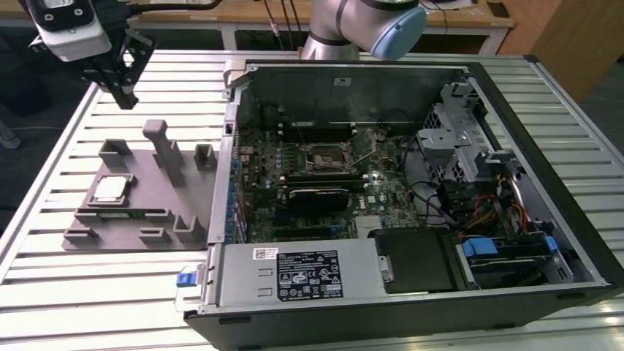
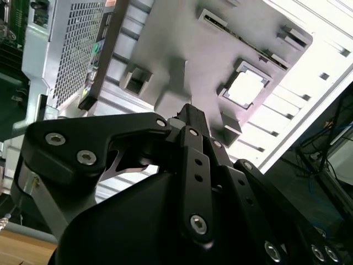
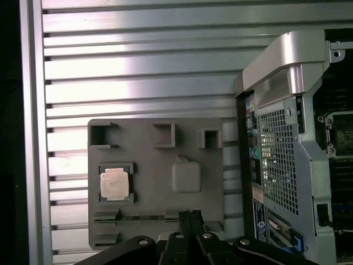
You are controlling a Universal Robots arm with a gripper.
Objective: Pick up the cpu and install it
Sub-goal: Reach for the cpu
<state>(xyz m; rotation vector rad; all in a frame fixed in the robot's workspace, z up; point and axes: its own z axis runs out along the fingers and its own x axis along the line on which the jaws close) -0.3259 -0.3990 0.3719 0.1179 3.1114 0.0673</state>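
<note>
Hovering with my black pincer [image 1: 125, 99] closed narrow and empty over the slatted metal desk [image 1: 58, 292], I judge the small silvery square cpu [image 1: 110, 189], seated in the grey moulded holder tray [image 1: 146, 194], light, stiff and fragile, best gripped by opposite edges.

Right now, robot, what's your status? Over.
Gripper shut, empty, up over the grey holder. Cpu lying in its holder pocket, untouched. Tall post stands beside it.

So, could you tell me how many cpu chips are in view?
1. The cpu sits in a recess of the grey fixture, to the exterior view's left of the computer case.
</note>
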